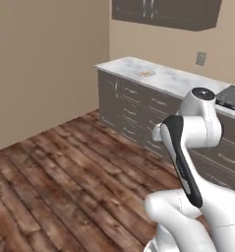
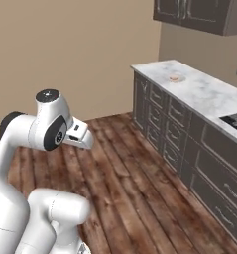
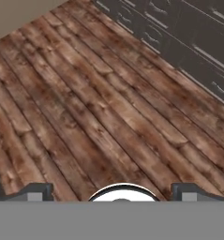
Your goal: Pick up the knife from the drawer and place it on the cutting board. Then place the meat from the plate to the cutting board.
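Floor (image 3: 99, 108): wood planks, end effector (image 3: 112, 192) aimed down at it, fingertips spread wide, pinching nothing.
Surface (image 1: 158, 75): marble, at 1 o'clock in left base view, well apart from arm.
Drawers (image 2: 162, 119): rows of grey fronts under surface, all closed; which one holds knife cannot tell.
Plate (image 1: 145, 73): small, on surface; meat on it too small to resolve.
Judgement: knife stiff, blade slippery, so take handle.

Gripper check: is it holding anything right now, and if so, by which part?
Nothing is held. In the hand view the gripper is open, its fingertips wide apart over the bare wooden floor.
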Robot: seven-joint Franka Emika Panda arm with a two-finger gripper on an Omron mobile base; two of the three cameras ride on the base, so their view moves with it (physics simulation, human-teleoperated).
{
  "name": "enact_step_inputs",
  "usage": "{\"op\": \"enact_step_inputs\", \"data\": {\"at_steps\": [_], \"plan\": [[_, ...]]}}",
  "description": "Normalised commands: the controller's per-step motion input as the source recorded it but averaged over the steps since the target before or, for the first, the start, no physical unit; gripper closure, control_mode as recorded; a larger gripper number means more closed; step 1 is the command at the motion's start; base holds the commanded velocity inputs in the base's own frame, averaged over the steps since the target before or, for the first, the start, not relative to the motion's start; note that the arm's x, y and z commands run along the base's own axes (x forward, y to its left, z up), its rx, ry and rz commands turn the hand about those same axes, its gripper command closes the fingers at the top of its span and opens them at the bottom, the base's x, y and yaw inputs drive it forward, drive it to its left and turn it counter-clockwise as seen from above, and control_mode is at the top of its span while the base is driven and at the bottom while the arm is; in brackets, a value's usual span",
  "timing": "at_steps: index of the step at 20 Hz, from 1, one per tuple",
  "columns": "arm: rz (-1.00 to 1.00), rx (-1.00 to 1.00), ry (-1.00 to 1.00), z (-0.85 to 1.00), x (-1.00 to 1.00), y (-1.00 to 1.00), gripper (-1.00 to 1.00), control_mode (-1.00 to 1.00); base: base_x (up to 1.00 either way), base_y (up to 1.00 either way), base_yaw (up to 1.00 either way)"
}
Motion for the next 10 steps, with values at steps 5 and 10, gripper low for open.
{"op": "enact_step_inputs", "data": {"at_steps": [5,10], "plan": [[0.00,0.00,0.00,0.00,0.00,0.00,-1.00,1.00,1.00,0.36,-0.08],[0.00,0.00,0.00,0.00,0.00,0.00,-1.00,1.00,1.00,0.31,-0.09]]}}
